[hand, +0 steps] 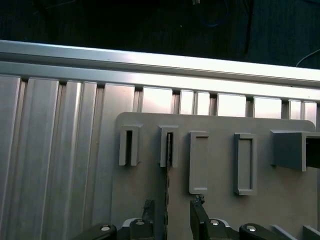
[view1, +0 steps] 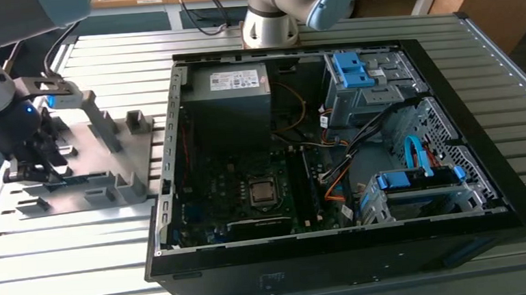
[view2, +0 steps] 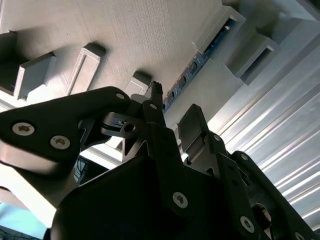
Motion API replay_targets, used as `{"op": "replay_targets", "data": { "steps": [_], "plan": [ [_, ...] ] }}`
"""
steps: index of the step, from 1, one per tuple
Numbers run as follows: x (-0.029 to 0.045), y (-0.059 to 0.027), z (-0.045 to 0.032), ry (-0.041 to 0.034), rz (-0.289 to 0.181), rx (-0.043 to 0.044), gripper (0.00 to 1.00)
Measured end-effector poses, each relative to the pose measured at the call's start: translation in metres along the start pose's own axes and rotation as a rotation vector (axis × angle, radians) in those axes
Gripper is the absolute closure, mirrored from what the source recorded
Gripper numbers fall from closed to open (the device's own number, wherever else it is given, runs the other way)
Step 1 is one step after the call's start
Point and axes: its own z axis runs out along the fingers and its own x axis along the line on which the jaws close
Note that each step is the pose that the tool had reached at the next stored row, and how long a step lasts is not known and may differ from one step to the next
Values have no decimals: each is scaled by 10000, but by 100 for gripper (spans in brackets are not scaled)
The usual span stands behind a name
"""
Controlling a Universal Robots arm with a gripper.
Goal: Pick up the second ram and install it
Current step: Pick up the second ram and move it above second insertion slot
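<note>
The second ram (hand: 167, 180) stands on edge in a slot of the grey plastic slotted tray (hand: 280, 200), seen as a thin dark strip. In the second wrist view the second ram (view2: 200, 59) shows a blue-green edge running along the tray (view2: 150, 35). My gripper (hand: 172, 204) is open, with one fingertip (hand: 148, 205) on each side of the stick and a gap on both sides. In the exterior view my gripper (view1: 40, 161) is low over the tray (view1: 89, 141) at that view's left. In the second wrist view the gripper (view2: 172, 112) straddles the stick's near end.
An open black computer case (view1: 343, 259) lies on the slatted metal table (view1: 70, 269), to the exterior view's right of the tray. Its motherboard (view1: 247, 189), grey power supply (view1: 227, 88) and blue drive bays (view1: 359, 69) are exposed. Raised grey holders (view1: 133, 121) stand on the tray.
</note>
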Motion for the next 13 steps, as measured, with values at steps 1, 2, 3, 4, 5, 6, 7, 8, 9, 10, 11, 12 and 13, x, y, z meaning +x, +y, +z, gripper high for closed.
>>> {"op": "replay_targets", "data": {
  "steps": [1,2,3,4,5,6,7,8,9,10,11,12,13],
  "plan": [
    [1,-1,19,0,0,-1,59],
    [1,-1,37,0,0,-2,59],
    [3,-2,55,0,0,-3,59],
    [3,-3,73,0,-3,-3,59],
    [4,-4,91,0,-8,-4,59],
    [5,-5,109,0,-11,-5,59],
    [6,-5,128,0,-15,-6,59],
    [7,-6,145,0,-20,-8,59],
    [8,-7,164,1,-24,-9,59],
    [9,-8,182,1,-28,-9,59],
    [10,-9,198,1,-31,-9,59],
    [11,-9,212,1,-33,-9,59],
    [12,-10,222,1,-36,-10,59]
  ]
}}
